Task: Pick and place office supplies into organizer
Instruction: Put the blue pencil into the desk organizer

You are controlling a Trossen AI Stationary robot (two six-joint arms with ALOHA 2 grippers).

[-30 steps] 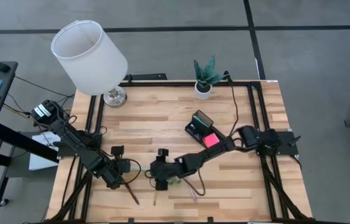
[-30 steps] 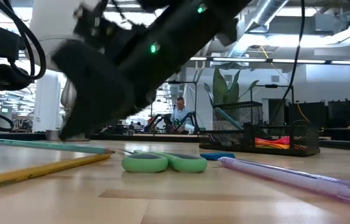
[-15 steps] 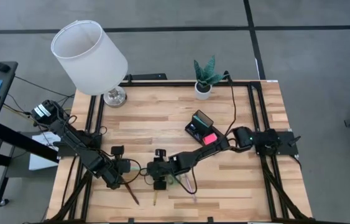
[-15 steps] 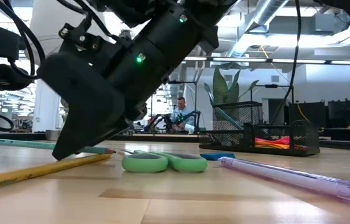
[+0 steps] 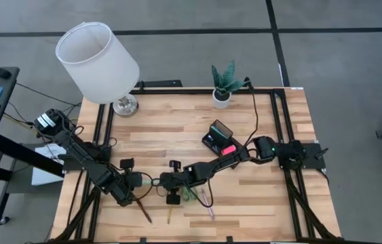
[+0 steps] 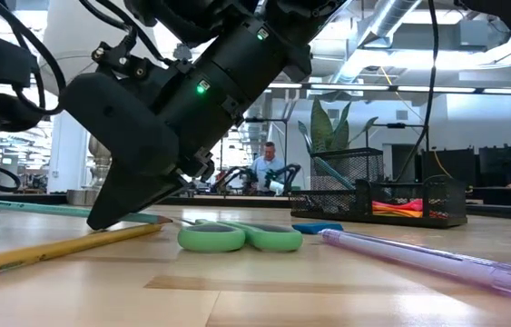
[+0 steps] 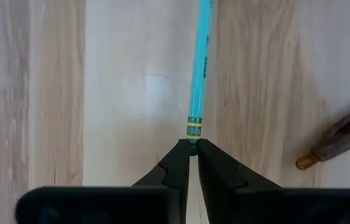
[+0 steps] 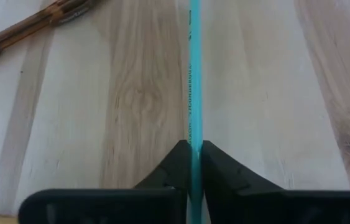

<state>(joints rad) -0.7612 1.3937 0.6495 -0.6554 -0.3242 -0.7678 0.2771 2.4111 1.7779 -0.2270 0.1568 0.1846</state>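
The teal pencil (image 8: 194, 74) is held just above the wooden surface (image 5: 177, 132), near the front edge, between the two grippers. Its long axis runs left to right across the surface. The eraser end sits at the left gripper (image 7: 190, 149); the sharpened tip (image 6: 162, 219) points toward the right arm's side.

The left gripper's fingers (image 7: 175, 163) are closed on the eraser end. The right gripper (image 8: 194, 149) has its fingers (image 8: 178, 163) closed on the pencil's shaft.

In the high view both grippers cover the pencil almost entirely. In the low view the right gripper's dark body hides the middle of the shaft.

A brown pencil (image 7: 339, 134) lies just beside the left gripper, cut off by the frame edge. A yellow pencil (image 6: 55, 250), green scissors (image 6: 241, 236) and a purple pen (image 6: 427, 259) lie close by, in front of the right gripper. The black organizer (image 5: 216, 137), holding a pink pad (image 5: 229, 150), stands toward the middle of the surface.

A white lamp (image 5: 99, 64) and a potted plant (image 5: 223, 85) stand at the back edge. A person (image 6: 264, 168) sits in the room beyond.
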